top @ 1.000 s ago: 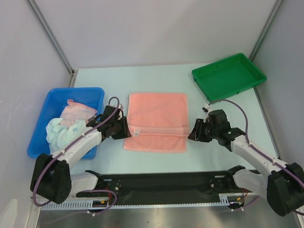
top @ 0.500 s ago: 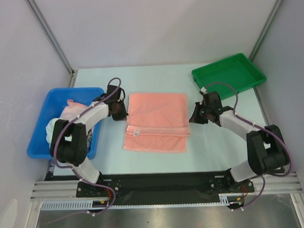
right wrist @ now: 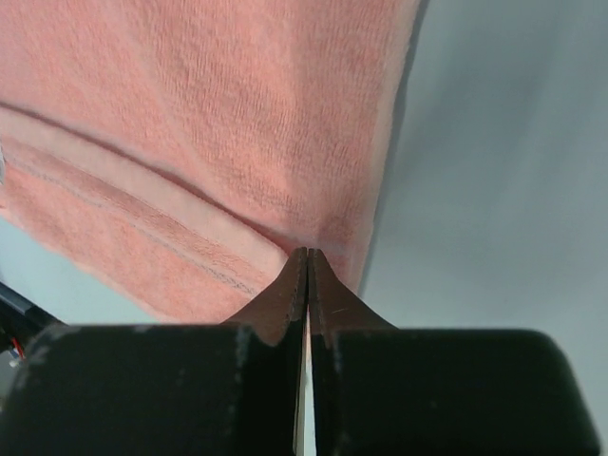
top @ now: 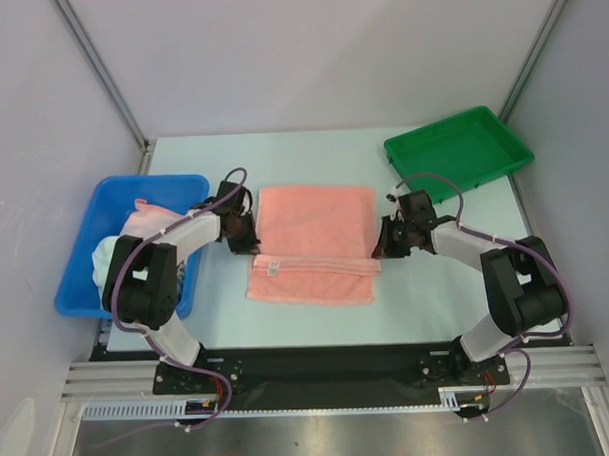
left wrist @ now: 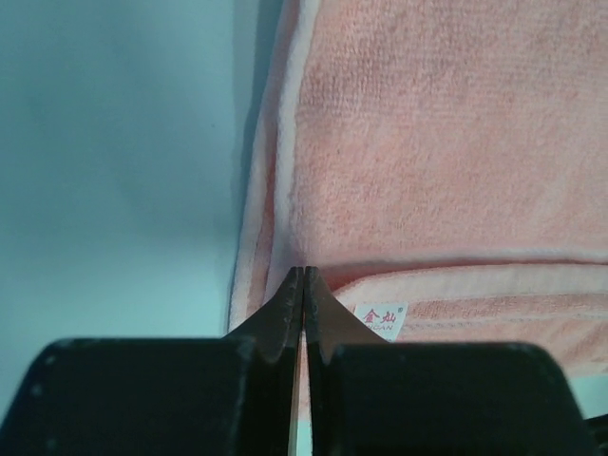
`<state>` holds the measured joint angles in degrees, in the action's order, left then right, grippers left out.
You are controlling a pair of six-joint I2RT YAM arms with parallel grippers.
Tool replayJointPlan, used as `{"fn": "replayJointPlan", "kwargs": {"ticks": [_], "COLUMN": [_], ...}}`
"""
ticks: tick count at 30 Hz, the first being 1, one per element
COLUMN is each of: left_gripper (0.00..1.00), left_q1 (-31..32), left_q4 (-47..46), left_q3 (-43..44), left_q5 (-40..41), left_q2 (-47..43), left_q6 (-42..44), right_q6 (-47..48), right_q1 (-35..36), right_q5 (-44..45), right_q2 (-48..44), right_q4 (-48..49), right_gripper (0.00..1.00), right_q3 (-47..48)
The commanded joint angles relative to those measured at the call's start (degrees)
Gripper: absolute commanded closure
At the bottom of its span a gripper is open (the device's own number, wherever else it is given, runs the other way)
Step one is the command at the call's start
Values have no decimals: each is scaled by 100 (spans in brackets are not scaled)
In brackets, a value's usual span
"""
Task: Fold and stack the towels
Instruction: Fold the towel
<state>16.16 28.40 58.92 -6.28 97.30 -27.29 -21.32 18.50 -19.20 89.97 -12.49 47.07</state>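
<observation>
The salmon-pink towel (top: 314, 223) lies flat in the middle of the surface (top: 427, 289). The left gripper (top: 250, 244) is clenched on its 9 o'clock edge, the right gripper (top: 381, 245) on its 3 o'clock edge.

A pale mint table (top: 312, 153) is enclosed on three sides by plain, matte, lilac-grey panels: a back wall (top: 318, 47), a left wall (top: 32, 147) and a right wall (top: 593, 128). At the far corners, grey metal posts (top: 99, 70) are seen. Soft, even light is cast. Below the near edge, a brushed metal surface (top: 322, 443) is shown.
</observation>
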Motion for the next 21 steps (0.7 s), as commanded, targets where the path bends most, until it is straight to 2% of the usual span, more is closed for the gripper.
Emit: {"fn": "replayJointPlan", "kwargs": {"ticks": [1,10,14,18,21], "left_gripper": [96,93,89,70,65], "left_q1": [27,237,326,326,326], "left_q4": [-107,24,297,289,17], "left_q3": [-221,-1092,-1259,-1330,-1523], "left_q5": [-329,-198,170,225,-57], "left_q2": [-640,-1520,-1898,-2057,-2066], "left_q6": [145,92,39,-75,-224], "right_q6": [120,-170,-512,-978,-1242], "right_q1": [136,513,593,619,619], "right_q5": [-172,39,338,715,769], "right_q2": [-392,-1359,-1842,-2176,-2256], "right_q4": [54,-218,-508,-675,-597], "right_gripper": [98,96,88,74,71], "right_q3": [-258,-945,-1155,-1209,-1367]}}
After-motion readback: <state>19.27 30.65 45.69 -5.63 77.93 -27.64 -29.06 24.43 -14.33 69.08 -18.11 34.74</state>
